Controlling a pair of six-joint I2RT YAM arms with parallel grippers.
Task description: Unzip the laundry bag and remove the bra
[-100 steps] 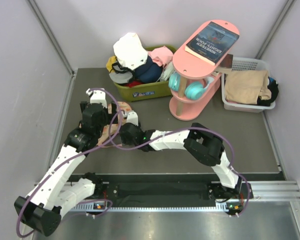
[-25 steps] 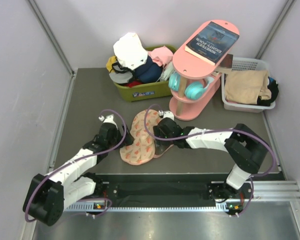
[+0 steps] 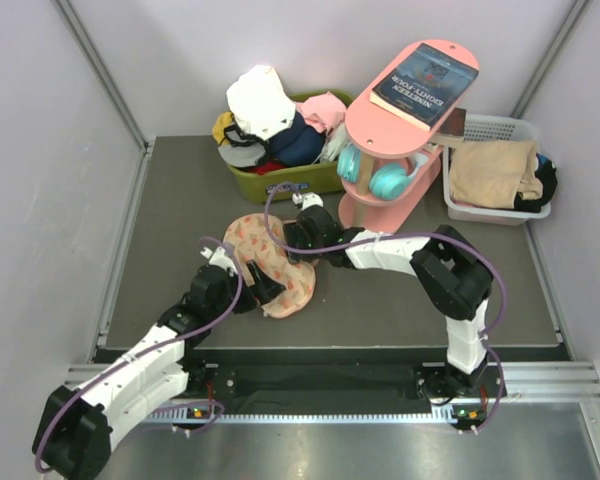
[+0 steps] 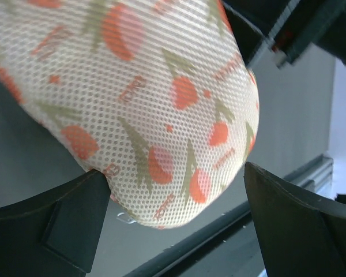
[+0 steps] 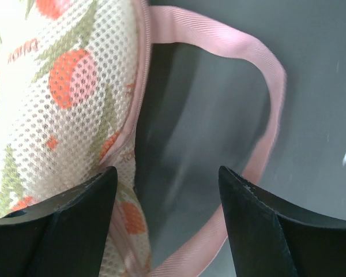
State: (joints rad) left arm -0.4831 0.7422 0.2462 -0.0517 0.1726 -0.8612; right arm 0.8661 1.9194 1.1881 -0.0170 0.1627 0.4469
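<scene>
The laundry bag [image 3: 270, 262], an oval peach mesh pouch with orange-red prints, lies on the dark table between my two grippers. My left gripper [image 3: 264, 291] is open, and its jaws stand either side of the bag's near rounded end [image 4: 161, 115]. The left finger [image 4: 52, 225] touches the bag's edge. My right gripper [image 3: 288, 244] is open at the bag's far right edge. In its wrist view the bag's pink zip trim [image 5: 139, 86] runs by the left finger and the thin pink loop [image 5: 271, 104] curves between the jaws. The bra is hidden.
A green bin [image 3: 280, 182] heaped with clothes stands behind the bag. A pink two-tier stand [image 3: 352, 222] with a book and teal headphones is at the back right. A white basket [image 3: 450, 195] with tan cloth sits by the right wall.
The bag has gone from a spread, wider shape to a more compact oval, shifted up and left. My right gripper moved back along its far edge; my left gripper moved right to its near end.
</scene>
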